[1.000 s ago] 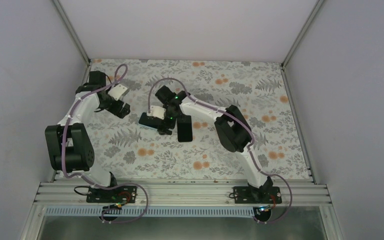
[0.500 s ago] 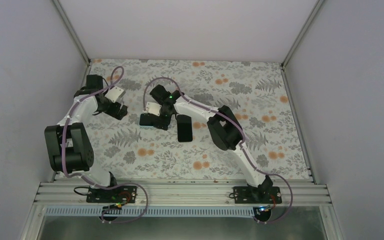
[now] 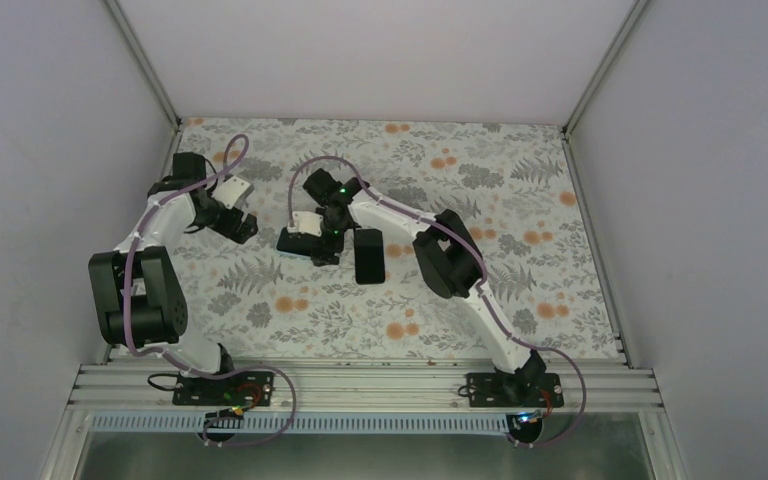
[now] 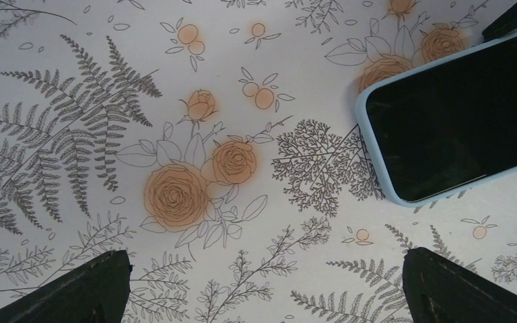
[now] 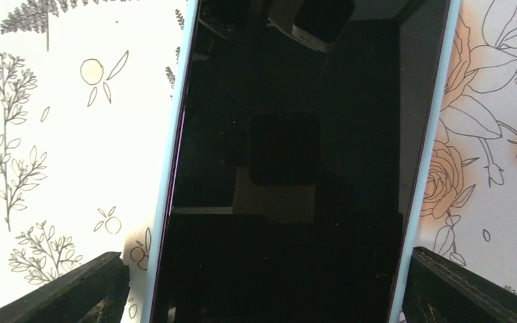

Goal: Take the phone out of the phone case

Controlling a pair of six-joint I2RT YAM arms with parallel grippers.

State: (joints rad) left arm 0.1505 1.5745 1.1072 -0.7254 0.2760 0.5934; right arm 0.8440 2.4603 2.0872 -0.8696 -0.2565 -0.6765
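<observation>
Phone: a black, glass-fronted slab phone (image 5: pixel 296 168) lying flat and face up, seated in its case, left of centre in the far half of the floral-printed desk (image 3: pixel 520 200), straight under the right hand.
Case: a pale-blue phone case (image 4: pixel 385 192) whose lip wraps the edge of the screen along every side that shows.
Handling: the phone looks stiff and fairly light, with a slick glass face that would not take a hard pinch or a drop. The case is probably rubbery, so it should grip well and bend at the corners.
Where to hold: across the two long edges to pin the body, then work one corner of the lip back. The corner nearest the left hand looks the most open to reach.
Right hand (image 5: pixel 272 296): spread wide with one finger (image 5: pixel 74 293) outside each long edge of the case. It holds nothing, and I cannot tell whether it touches the case.
Left hand (image 4: pixel 269 296): also wide and empty, hanging over bare desk just left of the phone, with only the phone's end in its view.
Beside: a black rectangular object (image 3: pixel 368 256) lies just right of the phone — what it is I cannot tell.
</observation>
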